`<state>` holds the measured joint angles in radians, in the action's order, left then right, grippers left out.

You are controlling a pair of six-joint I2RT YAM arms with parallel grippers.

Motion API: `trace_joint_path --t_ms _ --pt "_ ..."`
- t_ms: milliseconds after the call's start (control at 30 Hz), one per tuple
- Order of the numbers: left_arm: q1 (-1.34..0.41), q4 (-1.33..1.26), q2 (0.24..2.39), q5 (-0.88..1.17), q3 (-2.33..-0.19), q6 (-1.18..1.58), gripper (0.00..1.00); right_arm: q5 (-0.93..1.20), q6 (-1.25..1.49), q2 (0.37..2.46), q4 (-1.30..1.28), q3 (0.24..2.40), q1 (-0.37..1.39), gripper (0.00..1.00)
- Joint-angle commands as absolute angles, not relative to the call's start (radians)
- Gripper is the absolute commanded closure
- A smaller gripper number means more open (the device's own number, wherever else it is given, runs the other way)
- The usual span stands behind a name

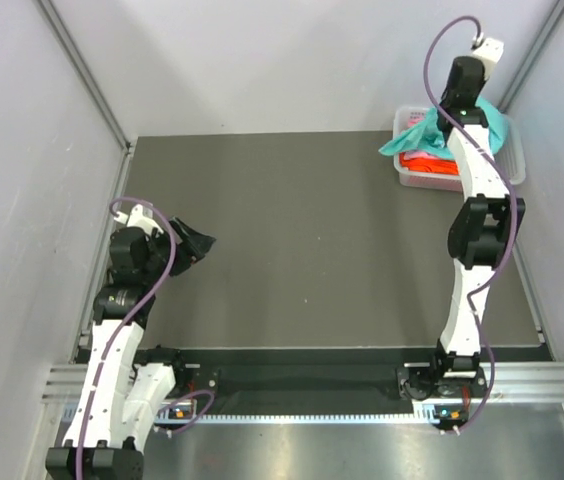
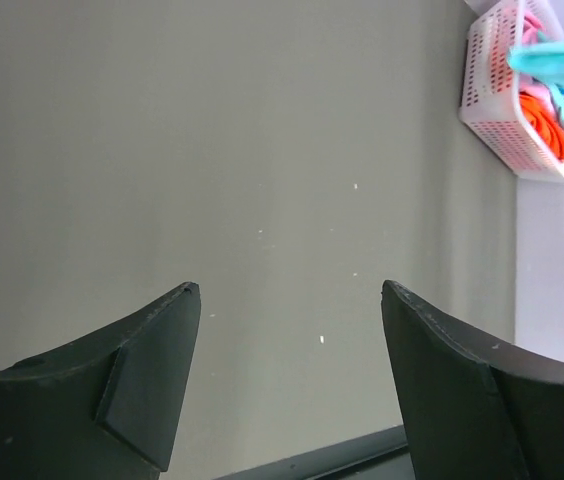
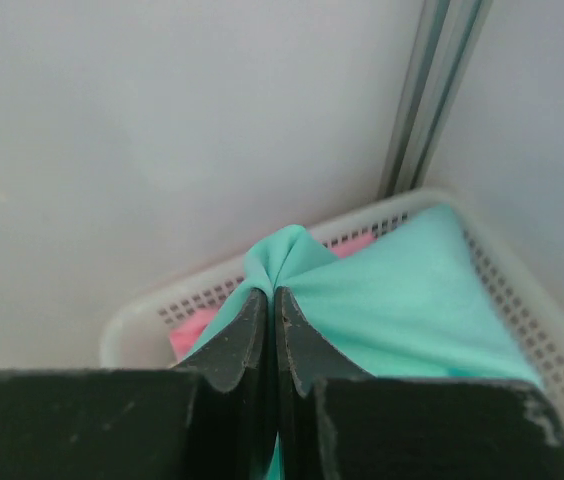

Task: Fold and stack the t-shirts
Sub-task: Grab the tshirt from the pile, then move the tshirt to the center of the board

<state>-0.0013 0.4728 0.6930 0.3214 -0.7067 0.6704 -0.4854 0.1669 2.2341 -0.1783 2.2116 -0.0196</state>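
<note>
Teal t-shirt [image 3: 402,300] pinched in closed right claw [image 3: 271,292] over white basket [image 3: 137,322]; left claw [image 2: 289,285] agape and empty

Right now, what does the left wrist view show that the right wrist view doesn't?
Only the left wrist view: the left fingers spread open over the bare table, and the orange shirt in the basket.
Only the right wrist view: the right fingers shut on a fold of the teal shirt, with the wall and a metal post behind.
Both: the basket, the teal shirt and the pink shirt inside it.
</note>
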Motion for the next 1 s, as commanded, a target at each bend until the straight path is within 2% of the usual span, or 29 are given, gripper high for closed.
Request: trace_joint_path --t_ms 0,100,367,433,500,567,600,667,700,733,767,800,833,967 --pt "0.003 0.457 0.712 0.345 -0.779 0.695 0.23 -0.443 0.106 2.054 -0.053 2.296 0.026 1.00" --pt "0.005 0.477 0.724 0.348 -0.819 0.703 0.22 -0.423 0.086 1.951 -0.008 2.299 0.075 1.00" --pt "0.003 0.528 0.790 0.416 -0.945 0.745 0.08 -0.360 0.120 1.701 0.034 2.252 0.310 1.00" --pt "0.003 0.545 0.790 0.425 -0.968 0.735 0.08 -0.330 0.167 1.634 0.019 2.220 0.362 1.00" --pt "0.003 0.573 0.784 0.407 -1.005 0.707 0.08 -0.292 0.198 1.586 -0.033 2.131 0.438 1.00" --pt "0.003 0.600 0.784 0.393 -1.052 0.672 0.08 -0.266 0.227 1.490 -0.072 1.953 0.504 1.00" --pt "0.003 0.636 0.782 0.388 -1.072 0.663 0.08 -0.183 0.276 1.455 -0.075 1.878 0.518 1.00" --pt "0.003 0.678 0.785 0.371 -1.124 0.646 0.08 -0.041 0.316 1.364 -0.090 1.657 0.557 0.73" --pt "0.003 0.699 0.782 0.361 -1.141 0.646 0.08 0.121 0.342 1.344 -0.148 1.593 0.572 0.59" --pt "0.005 0.737 0.784 0.347 -1.153 0.647 0.08 0.188 0.357 1.306 -0.182 1.468 0.613 0.33" --pt "0.003 0.752 0.781 0.342 -1.169 0.653 0.08 0.242 0.362 1.287 -0.221 1.398 0.641 0.21" --pt "0.003 0.758 0.781 0.338 -1.172 0.660 0.08 0.280 0.357 1.267 -0.307 1.335 0.667 0.05" --pt "0.003 0.767 0.784 0.339 -1.170 0.670 0.09 0.279 0.363 1.214 -0.345 1.193 0.702 0.00" --pt "0.003 0.759 0.833 0.495 -1.079 0.712 0.20 0.195 0.527 1.017 -0.377 0.843 0.706 0.00"
